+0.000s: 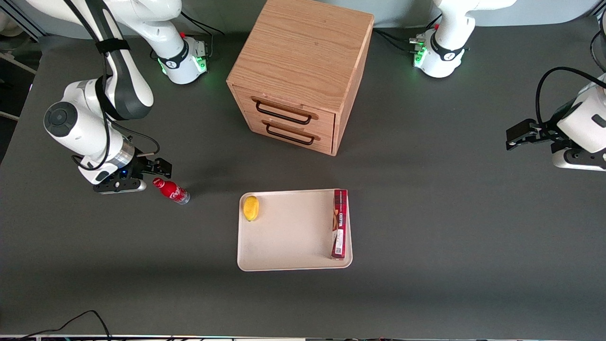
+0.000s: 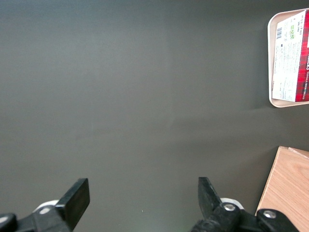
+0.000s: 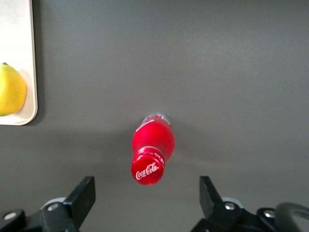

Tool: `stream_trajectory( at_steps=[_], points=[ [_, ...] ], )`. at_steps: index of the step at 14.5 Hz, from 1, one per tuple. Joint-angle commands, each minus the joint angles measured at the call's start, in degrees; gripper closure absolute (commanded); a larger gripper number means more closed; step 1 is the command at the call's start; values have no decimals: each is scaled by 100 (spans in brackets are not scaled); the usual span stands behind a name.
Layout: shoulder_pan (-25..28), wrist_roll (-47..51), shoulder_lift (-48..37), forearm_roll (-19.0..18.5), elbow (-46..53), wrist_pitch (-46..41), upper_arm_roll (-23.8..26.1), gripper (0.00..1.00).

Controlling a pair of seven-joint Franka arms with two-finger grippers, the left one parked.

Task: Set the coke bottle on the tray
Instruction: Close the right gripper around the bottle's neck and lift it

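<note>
Front view: coke bottle [image 1: 171, 190] stands on the desk [image 1: 426, 237], apart from the tray [image 1: 289, 237] and toward the working arm's end. Claw [image 1: 158, 166] sits just beside the bottle's cap, not touching. Tray holds a lemon [image 1: 251, 208] at one corner and a long red box [image 1: 339, 223] along one short edge; its middle is bare. Wooden drawer cabinet [image 1: 298, 71] stands farther from the camera.

Right wrist view: claw [image 3: 145, 195] is spread wide, holding nothing; bottle [image 3: 152, 150] lies between the finger lines, cap nearest. Judgement: centre over the body, descend below the cap, close gently; the round bottle may topple.
</note>
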Motion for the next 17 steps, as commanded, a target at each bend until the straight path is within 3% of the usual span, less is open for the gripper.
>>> stream_trajectory(
  at_steps=[1,9,11,14,17],
  points=[
    [-65,-159,-40,-19,-85,124,29,5],
    [-117,-168,198,-36,-111,625,29,9],
    [-117,-168,189,-36,-111,625,29,26],
    [-117,-159,189,-36,-111,625,29,67],
    [-117,-151,171,-36,-120,625,29,100]
  ],
)
